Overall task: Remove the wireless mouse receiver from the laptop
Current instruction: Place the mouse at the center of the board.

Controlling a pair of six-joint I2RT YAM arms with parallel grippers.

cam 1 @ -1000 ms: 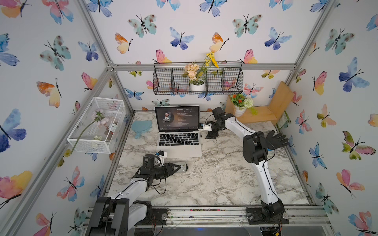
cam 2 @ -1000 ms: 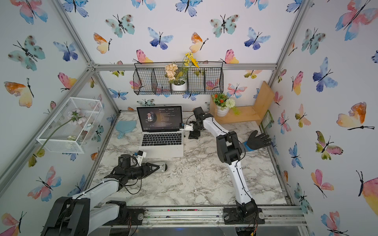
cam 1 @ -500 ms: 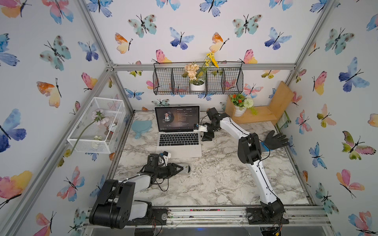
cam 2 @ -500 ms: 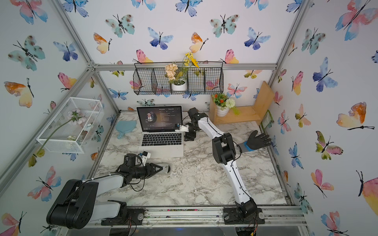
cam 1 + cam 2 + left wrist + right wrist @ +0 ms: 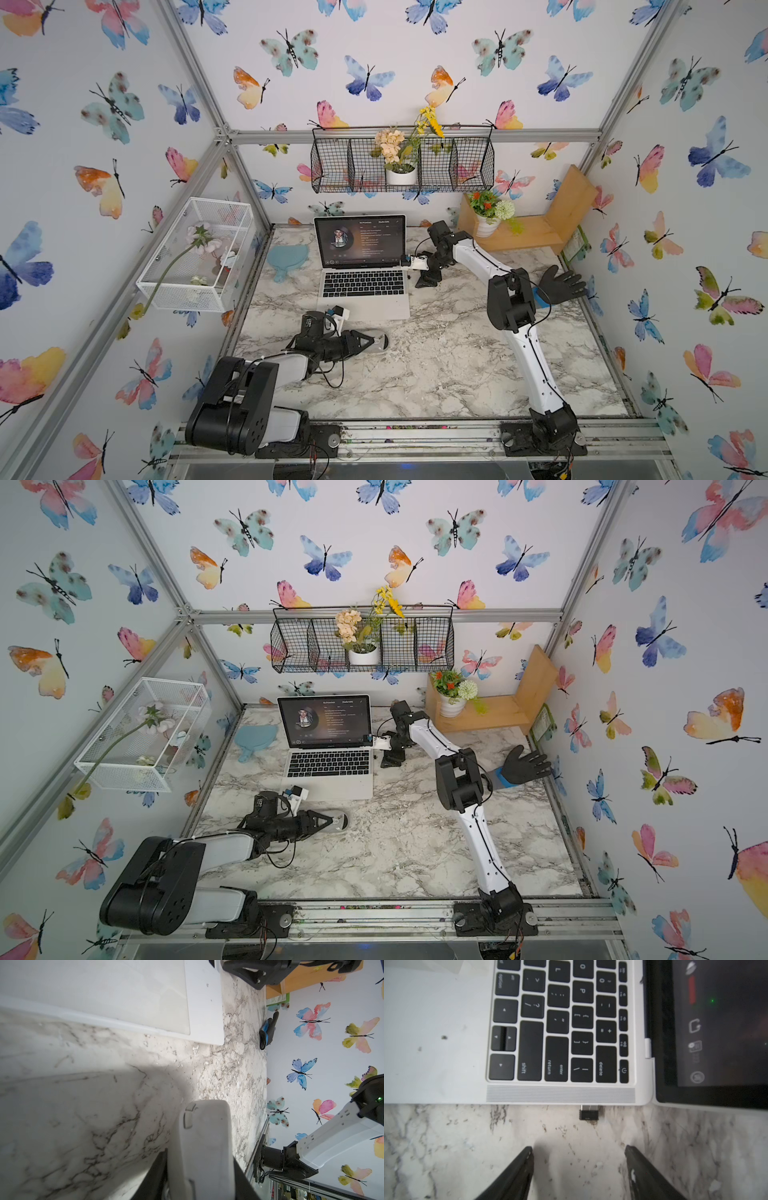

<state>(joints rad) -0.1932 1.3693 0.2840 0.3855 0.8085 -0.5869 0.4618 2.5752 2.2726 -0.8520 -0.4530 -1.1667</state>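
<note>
In both top views the laptop [image 5: 363,307] [image 5: 328,787] stands open at the back of the table [image 5: 436,365]. The right jaws sit low beside its right edge, and the receiver is too small to make out there. The left jaws lie near the front, around a grey mouse [image 5: 377,341].

The left wrist view shows the mouse [image 5: 203,1142] pinched between the left jaws.

The right wrist view shows the receiver [image 5: 589,1114] plugged into the laptop's side near the delete key [image 5: 606,1064]. The right jaws are spread, with their tips short of it.
</note>
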